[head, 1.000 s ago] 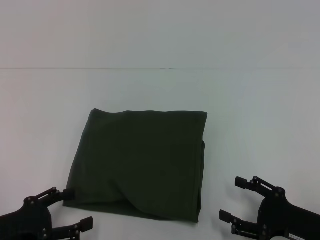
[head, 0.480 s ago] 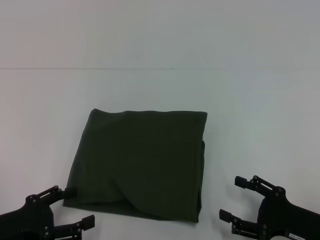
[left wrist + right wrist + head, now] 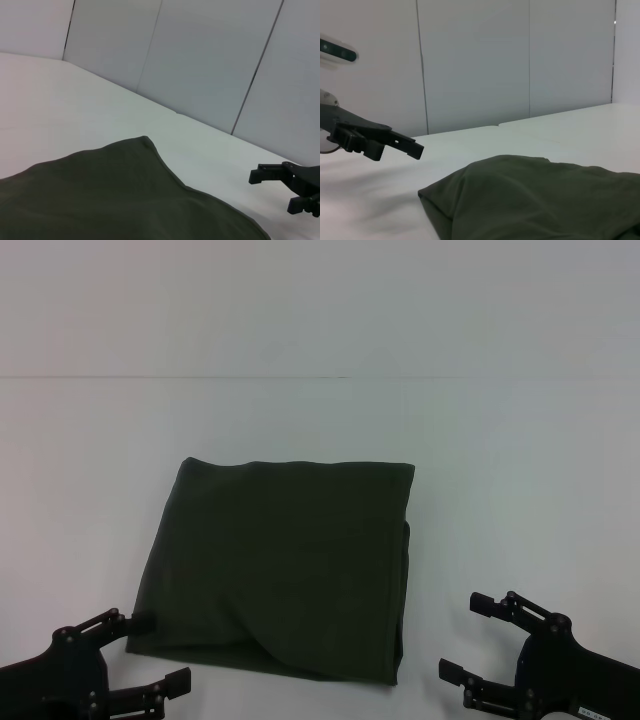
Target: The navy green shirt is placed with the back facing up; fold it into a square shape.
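Observation:
The navy green shirt [image 3: 280, 565] lies folded into a rough square in the middle of the white table, plain side up; no lettering shows. It also shows in the left wrist view [image 3: 110, 195] and the right wrist view [image 3: 535, 200]. My left gripper [image 3: 140, 652] is open and empty at the near left, its upper fingertip right by the shirt's near left corner. My right gripper [image 3: 472, 637] is open and empty at the near right, apart from the shirt. The left wrist view shows the right gripper [image 3: 280, 192] far off; the right wrist view shows the left gripper [image 3: 385, 142].
The white table [image 3: 520, 460] runs back to a pale panelled wall [image 3: 320, 300]. Nothing else stands on it.
My left gripper has risen slightly and shifted a little. The right gripper and the shirt have not moved.

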You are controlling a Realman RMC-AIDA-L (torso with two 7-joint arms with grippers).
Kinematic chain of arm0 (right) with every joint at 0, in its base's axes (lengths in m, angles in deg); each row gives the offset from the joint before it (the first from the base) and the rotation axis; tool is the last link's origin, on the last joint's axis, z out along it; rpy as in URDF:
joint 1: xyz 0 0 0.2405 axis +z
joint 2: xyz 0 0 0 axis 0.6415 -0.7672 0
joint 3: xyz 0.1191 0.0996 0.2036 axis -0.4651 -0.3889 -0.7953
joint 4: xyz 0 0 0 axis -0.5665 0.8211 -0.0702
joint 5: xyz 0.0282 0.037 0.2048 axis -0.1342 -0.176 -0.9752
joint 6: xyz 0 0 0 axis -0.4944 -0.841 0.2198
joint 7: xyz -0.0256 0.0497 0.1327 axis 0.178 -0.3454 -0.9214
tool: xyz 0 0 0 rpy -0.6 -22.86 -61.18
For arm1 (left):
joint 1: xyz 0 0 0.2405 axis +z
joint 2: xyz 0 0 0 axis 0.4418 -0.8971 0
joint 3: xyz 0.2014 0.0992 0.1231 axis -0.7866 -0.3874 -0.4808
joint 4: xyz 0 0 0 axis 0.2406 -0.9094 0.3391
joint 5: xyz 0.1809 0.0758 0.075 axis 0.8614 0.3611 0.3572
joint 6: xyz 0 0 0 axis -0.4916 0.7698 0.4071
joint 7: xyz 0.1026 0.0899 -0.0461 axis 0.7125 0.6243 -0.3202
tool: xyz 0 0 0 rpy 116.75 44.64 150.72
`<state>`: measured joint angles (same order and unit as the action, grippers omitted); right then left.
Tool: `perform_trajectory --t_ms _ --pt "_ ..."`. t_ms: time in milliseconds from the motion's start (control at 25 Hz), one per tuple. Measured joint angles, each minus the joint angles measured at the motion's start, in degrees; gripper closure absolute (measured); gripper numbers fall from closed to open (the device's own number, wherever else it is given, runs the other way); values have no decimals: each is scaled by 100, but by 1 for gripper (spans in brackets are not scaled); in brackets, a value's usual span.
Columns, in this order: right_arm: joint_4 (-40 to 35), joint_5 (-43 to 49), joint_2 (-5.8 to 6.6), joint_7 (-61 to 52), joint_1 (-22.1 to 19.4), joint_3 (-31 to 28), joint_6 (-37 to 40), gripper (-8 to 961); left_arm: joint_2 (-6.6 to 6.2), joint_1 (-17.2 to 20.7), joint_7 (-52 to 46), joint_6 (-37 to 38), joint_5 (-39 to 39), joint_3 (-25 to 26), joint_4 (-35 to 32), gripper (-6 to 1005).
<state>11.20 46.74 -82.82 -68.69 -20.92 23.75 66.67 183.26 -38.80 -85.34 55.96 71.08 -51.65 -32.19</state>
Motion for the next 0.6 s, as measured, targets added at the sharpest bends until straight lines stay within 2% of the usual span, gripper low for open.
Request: perform_trajectory --t_ms 600 --pt "0 0 0 0 3 0 0 49 7 -4 2 1 0 7 0 53"
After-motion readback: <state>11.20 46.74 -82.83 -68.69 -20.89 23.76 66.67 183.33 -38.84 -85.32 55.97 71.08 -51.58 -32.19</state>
